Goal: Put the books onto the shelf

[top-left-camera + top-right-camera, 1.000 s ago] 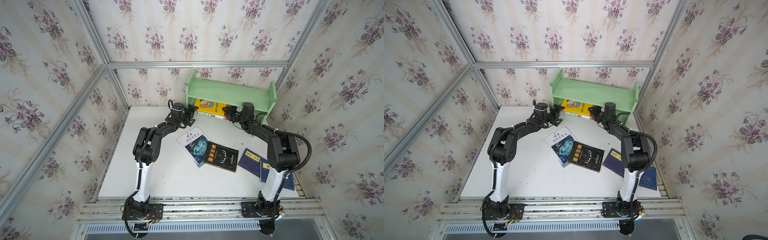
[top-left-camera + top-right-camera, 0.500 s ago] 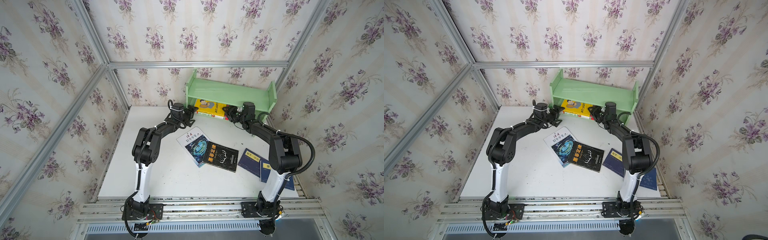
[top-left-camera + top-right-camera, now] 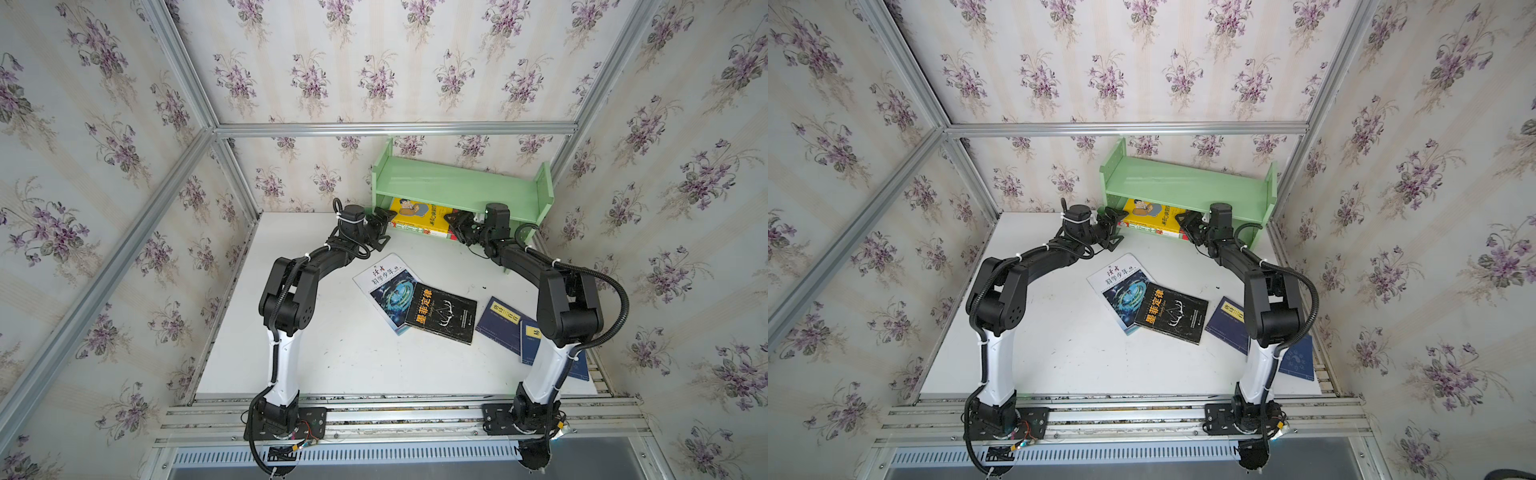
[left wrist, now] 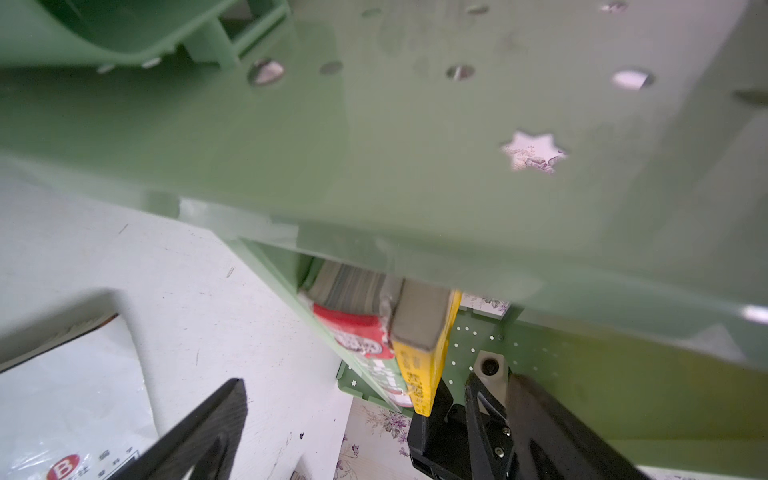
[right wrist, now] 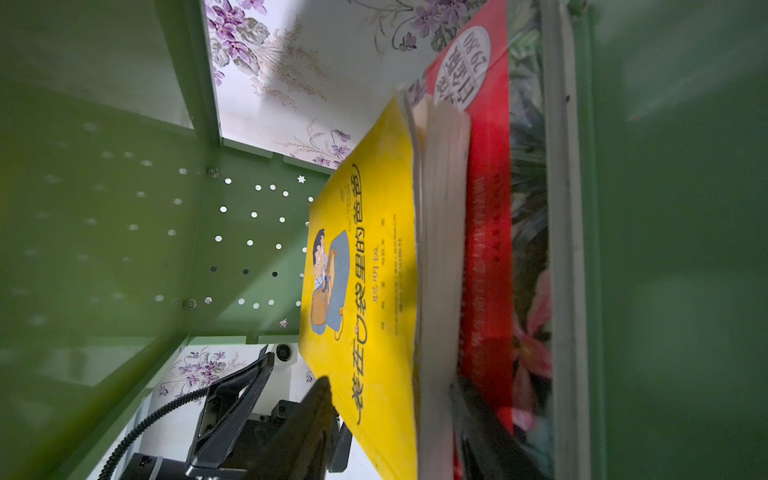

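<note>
Right wrist view: the yellow cartoon book (image 5: 365,257) lies flat on the green red-banded book (image 5: 490,232) in the lower tier of the shelf (image 5: 104,208). I judge I'm finishing its placement. The right claw (image 5: 390,386) straddles its near edge, but I cannot tell whether it pinches. Next I must back straight out without dragging it, then fetch the white-blue swirl book (image 3: 386,286) off the tabletop (image 3: 332,357). Both arms reach forward, and the left claw (image 3: 386,226) gapes wide by the shelf's left panel.
</note>
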Robot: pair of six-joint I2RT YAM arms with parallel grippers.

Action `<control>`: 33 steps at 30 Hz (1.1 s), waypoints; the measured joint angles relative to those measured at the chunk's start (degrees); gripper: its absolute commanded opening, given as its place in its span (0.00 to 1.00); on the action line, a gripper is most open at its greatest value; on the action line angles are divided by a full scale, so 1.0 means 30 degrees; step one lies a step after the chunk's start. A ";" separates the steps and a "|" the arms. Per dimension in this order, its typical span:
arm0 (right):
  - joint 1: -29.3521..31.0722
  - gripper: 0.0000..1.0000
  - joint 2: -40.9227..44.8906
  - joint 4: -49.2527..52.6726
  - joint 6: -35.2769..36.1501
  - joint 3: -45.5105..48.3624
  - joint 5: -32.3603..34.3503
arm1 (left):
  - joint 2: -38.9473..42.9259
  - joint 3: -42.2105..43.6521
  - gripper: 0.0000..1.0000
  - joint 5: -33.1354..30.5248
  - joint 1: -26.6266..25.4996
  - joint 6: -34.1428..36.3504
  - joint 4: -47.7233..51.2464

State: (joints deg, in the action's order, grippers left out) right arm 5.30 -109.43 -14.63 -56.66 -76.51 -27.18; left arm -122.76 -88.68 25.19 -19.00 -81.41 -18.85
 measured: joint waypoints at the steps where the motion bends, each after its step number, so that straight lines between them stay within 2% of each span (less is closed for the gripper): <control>1: 0.0000 0.51 -0.0029 -0.0029 0.0051 -0.0051 -0.0022 | 0.0036 0.0073 0.99 0.0000 0.0007 0.0044 -0.0007; 11: 0.0000 0.53 -0.0095 0.0437 0.0306 -0.0430 -0.0102 | 0.1042 0.1698 0.99 -0.0007 0.0015 0.0117 -0.0510; 21: -0.0153 0.56 0.2667 0.3206 0.0401 0.1464 0.0168 | 0.2586 0.3774 0.99 -0.0029 -0.0087 0.0525 -0.0896; 25: -0.0219 0.58 0.4408 0.5246 0.1392 0.2747 0.0306 | 0.3381 0.4459 1.00 0.0590 -0.0357 0.1982 -0.0495; 33: -0.0197 0.70 0.9260 1.0389 0.4102 0.6135 0.1290 | 0.5574 0.6273 1.00 0.1122 -0.2193 0.7257 0.2900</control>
State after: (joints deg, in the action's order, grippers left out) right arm 4.71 -81.65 16.53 -44.36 -58.11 -23.31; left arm -106.04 -69.87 28.56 -25.58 -59.64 -10.15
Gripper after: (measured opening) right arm 0.680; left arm 0.996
